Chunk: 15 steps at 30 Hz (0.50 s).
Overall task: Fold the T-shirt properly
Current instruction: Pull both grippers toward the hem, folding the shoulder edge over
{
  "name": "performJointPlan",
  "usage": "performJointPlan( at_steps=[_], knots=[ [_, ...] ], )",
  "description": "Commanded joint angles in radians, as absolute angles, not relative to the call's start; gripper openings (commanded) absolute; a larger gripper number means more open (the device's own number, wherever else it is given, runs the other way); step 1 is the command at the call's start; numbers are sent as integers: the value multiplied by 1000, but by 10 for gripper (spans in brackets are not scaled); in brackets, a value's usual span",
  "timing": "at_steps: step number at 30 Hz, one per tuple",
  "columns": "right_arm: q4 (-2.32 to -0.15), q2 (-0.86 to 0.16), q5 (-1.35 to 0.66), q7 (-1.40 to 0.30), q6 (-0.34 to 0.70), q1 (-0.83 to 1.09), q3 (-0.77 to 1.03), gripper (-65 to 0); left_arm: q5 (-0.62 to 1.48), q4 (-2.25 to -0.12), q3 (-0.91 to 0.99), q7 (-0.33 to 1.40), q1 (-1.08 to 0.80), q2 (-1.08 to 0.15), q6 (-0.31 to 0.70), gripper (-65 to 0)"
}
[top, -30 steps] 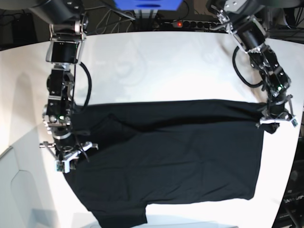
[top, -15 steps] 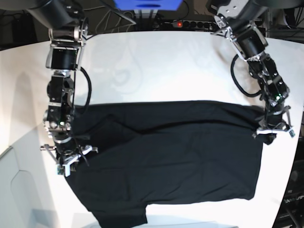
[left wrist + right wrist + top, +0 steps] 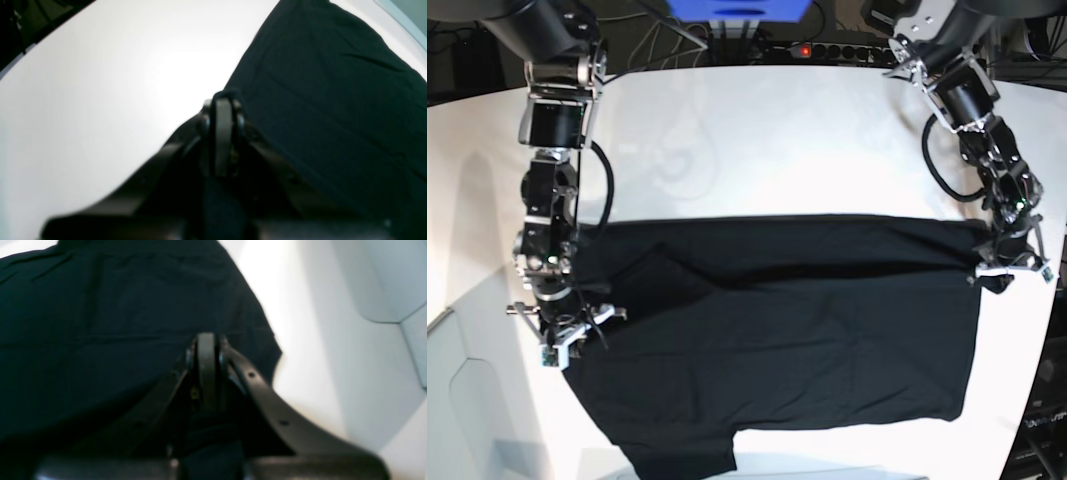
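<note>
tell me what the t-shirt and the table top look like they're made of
T-shirt: soft matte black cloth, probably knit cotton or a blend; it lies limp with shallow creases and folds. Table: smooth white hard surface, maybe laminate or painted board; it shows soft glare and faint reflections.

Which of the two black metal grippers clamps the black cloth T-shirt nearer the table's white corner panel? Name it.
The right gripper, shut on the black cloth T-shirt, works beside the white corner panel; the left gripper pinches the opposite edge.
</note>
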State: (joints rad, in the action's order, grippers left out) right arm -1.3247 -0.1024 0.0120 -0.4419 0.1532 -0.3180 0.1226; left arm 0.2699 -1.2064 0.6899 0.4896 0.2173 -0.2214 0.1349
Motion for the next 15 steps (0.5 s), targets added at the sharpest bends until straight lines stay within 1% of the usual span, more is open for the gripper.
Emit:
performJointPlan(
  at_steps=[1, 2, 7, 8, 10, 11, 15],
  knots=[
    [-1340, -110, 7, -412, 153, -346, 122, -650, 277, -1225, 688, 458, 248, -237, 137, -627],
    [-1340, -110, 7, -412, 153, -344, 122, -650, 277, -1225, 688, 458, 249, -237, 131, -605],
    [-1340, -113, 7, -423, 153, -344, 116, -650, 277, -1224, 684, 460, 251, -234, 131, -436],
    [-1340, -113, 7, -423, 153, -344, 116, -635, 277, -1224, 685, 460, 251, -234, 131, -407],
    [-1340, -113, 7, -423, 153, -344, 116, -580, 277, -1224, 687, 460, 252, -234, 131, -368],
    [-1340, -113, 7, -423, 153, -343, 116, -543, 277, -1224, 687, 460, 252, -234, 131, -360],
    [-1340, -113, 7, -423, 153, -341, 114, -407, 277, -1224, 688, 460, 252, -236, 131, -357]
  ],
)
